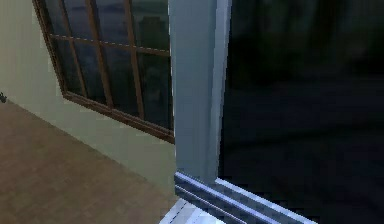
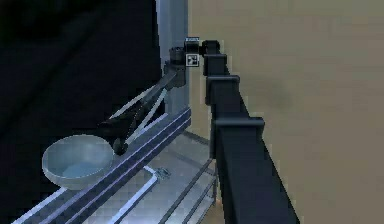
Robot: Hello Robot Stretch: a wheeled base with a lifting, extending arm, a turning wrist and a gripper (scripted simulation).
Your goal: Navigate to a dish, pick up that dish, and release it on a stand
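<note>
Forward view: a grey post (image 1: 198,90) stands in the middle and hides the right end of a brown-framed window (image 1: 100,60), which is also cut off by the top edge. Right of the post is a glass pane (image 1: 300,100) so dark that I can make out nothing behind it. A ridged sill track (image 1: 232,200) runs along its foot and off the bottom edge. Left of the post I see a pale wall (image 1: 25,70) and brown floor (image 1: 60,170).

Arm side view: the arm (image 2: 236,130) rises from the bottom edge, which cuts off its near end, to two white markers (image 2: 190,57) at its far end, close by the post. From there the gripper (image 2: 118,141) reaches left and toward me, its thin fingers (image 2: 142,108) drawn against the dark pane.

The dish (image 2: 72,160) is a shallow, round, pale blue-grey bowl, seen from above with its smooth hollow showing. It hangs at the fingers' far end, left of the arm, before the dark pane and above the sill track; the gripper holds it. Where the fingertips meet the dish's right rim is too small to make out, and I cannot tell how the fingers themselves are set.
</note>
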